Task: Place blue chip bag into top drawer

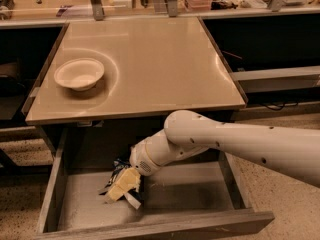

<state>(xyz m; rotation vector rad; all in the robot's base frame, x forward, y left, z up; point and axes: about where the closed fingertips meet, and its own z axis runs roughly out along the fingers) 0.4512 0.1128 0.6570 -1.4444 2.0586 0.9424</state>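
Observation:
The top drawer (200, 194) stands pulled open below the table, grey with low side walls. The blue chip bag (118, 170) lies crumpled on the drawer's bottom at left of centre, dark blue with white edges. My gripper (122, 186) reaches down into the drawer from the right, its yellowish fingers (127, 180) over the bag and covering its middle. The white arm (235, 144) crosses the drawer's right half.
A shallow white bowl (79, 74) sits on the beige table top (160, 59) at the left. Metal posts and cluttered shelves stand along the table's far edge. Dark openings flank the table on both sides. The drawer's front panel (160, 228) juts toward me.

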